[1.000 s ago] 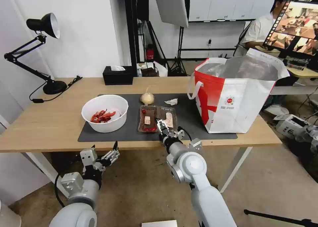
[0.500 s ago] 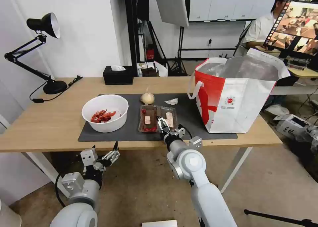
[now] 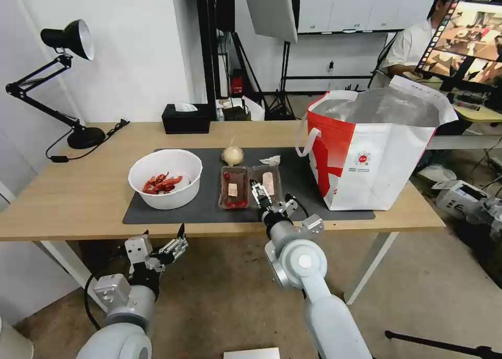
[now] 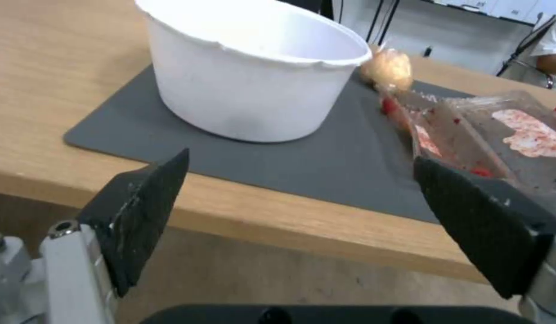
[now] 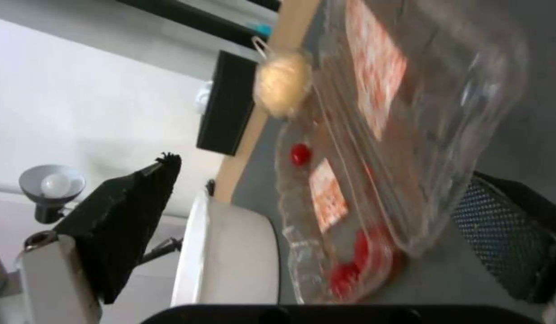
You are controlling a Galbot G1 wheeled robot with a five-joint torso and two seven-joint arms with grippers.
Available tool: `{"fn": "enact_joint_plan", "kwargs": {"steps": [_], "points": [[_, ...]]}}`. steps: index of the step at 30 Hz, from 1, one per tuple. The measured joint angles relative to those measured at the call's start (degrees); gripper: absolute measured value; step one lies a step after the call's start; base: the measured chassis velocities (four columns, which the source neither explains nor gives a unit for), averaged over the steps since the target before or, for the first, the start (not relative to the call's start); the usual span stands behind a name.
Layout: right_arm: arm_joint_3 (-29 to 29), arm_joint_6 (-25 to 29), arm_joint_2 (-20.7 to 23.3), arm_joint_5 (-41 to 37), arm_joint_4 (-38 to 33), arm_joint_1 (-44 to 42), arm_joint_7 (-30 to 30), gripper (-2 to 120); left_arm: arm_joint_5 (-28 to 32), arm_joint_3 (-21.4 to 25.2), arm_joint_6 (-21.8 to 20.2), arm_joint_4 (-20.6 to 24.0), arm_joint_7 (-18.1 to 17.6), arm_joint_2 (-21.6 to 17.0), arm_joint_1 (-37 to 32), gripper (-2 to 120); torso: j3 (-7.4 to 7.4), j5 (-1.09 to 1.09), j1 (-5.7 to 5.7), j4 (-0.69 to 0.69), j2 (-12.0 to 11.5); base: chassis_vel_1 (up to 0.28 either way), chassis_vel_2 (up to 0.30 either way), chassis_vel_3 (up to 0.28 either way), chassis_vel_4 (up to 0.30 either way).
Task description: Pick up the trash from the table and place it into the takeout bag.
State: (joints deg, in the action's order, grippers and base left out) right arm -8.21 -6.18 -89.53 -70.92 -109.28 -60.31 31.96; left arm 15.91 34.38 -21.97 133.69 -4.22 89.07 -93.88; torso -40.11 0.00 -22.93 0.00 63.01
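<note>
Nearby, white bowl point(image 3: 166, 178) and red-and-white bag point(image 3: 232, 155) flank the clear tray point(image 3: 250, 186); right tool point(image 3: 260, 192) gapes around it.

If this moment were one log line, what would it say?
right gripper: open, at tray | left gripper: open, below table edge | bag: upright

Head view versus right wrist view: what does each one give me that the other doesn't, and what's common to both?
Head view alone: the takeout bag standing at the mat's right end, the crumpled tissue, the shells inside the bowl, and the left gripper open, below the table's front edge.

Right wrist view alone: the right gripper's fingers spread open on either side of the tray, seen up close.

Both: tray, bowl, knotted bag, black tissue box, lamp, mat.
</note>
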Motion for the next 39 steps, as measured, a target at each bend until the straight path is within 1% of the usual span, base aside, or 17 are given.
{"fn": "enact_joint_plan", "kwargs": {"steps": [10, 14, 19, 21, 22, 23, 25, 26, 27, 28, 30, 39], "points": [[0.3, -0.1, 1.0, 4.0, -0.4, 1.8, -1.7, 100, 0.0, 0.2, 0.1, 0.5, 0.0, 0.1, -0.6, 100, 0.00, 0.00, 0.00, 0.00, 0.0, 0.000, 0.000, 0.000, 0.000], [2.0, -0.2, 2.0, 6.0, 1.6, 5.0, -3.9, 100, 0.1, 0.3, 0.1, 0.3, 0.0, 0.2, -0.2, 100, 0.00, 0.00, 0.01, 0.00, 0.0, 0.000, 0.000, 0.000, 0.000], [4.4, -0.8, 2.3, 5.8, 4.4, 8.6, -5.2, 100, 0.1, 0.2, 0.2, 0.0, -0.1, 0.1, 0.1, 100, 0.00, 0.00, 0.01, 0.00, 0.0, 0.000, 0.000, 0.000, 0.000], [6.0, -2.5, 1.9, 4.2, 6.4, 10.7, -4.3, 100, 0.2, 0.3, 0.2, -0.2, -0.1, 0.1, 0.2, 100, 0.00, -0.01, 0.01, 0.00, 0.0, 0.000, 0.000, 0.000, 0.000], [7.0, -4.3, 1.4, 2.2, 7.9, 12.2, -3.1, 100, 0.2, 0.3, 0.2, -0.2, 0.0, 0.1, 0.2, 100, 0.00, 0.00, 0.00, 0.01, 0.0, 0.000, 0.000, 0.000, 0.000], [7.0, -4.3, 1.4, 2.2, 7.9, 12.2, -3.1, 100, 0.2, 0.3, 0.2, -0.2, 0.0, 0.1, 0.2, 100, 0.00, 0.00, 0.00, 0.01, 0.0, 0.000, 0.000, 0.000, 0.000], [7.8, -7.8, 0.5, -3.9, 9.9, 14.5, 0.5, 100, 0.2, 0.4, 0.2, -0.3, -0.1, 0.0, 0.2, 100, 0.00, -0.01, 0.00, 0.01, 0.0, 0.000, 0.000, 0.000, 0.000], [7.9, -8.4, 0.2, -5.9, 10.5, 15.1, 1.9, 100, 0.2, 0.5, 0.2, -0.3, -0.1, 0.0, 0.2, 100, 0.00, -0.01, 0.00, 0.01, 0.0, 0.000, 0.000, 0.000, 0.000], [7.9, -8.4, 0.2, -5.9, 10.5, 15.1, 1.9, 100, 0.2, 0.5, 0.2, -0.3, -0.1, 0.0, 0.2, 100, 0.00, -0.01, 0.00, 0.01, 0.0, 0.000, 0.000, 0.000, 0.000], [8.1, -9.0, -0.2, -8.2, 11.4, 16.1, 3.6, 100, 0.2, 0.5, 0.2, -0.3, -0.1, 0.0, 0.0, 100, 0.00, 0.00, 0.00, 0.02, 0.0, 0.000, 0.000, 0.000, 0.000], [8.3, -9.1, -0.4, -10.1, 12.3, 17.2, 5.0, 100, 0.3, 0.6, 0.2, -0.1, -0.1, 0.0, -0.3, 100, 0.00, -0.01, 0.00, 0.01, 0.0, 0.000, 0.000, 0.000, 0.000], [7.9, -8.5, -0.1, -12.1, 11.4, 17.4, 5.5, 100, 0.6, 0.7, 0.2, 0.3, 0.0, -0.2, -0.6, 100, 0.00, 0.00, 0.01, 0.00, 0.0, 0.000, 0.000, 0.000, 0.000]]}}
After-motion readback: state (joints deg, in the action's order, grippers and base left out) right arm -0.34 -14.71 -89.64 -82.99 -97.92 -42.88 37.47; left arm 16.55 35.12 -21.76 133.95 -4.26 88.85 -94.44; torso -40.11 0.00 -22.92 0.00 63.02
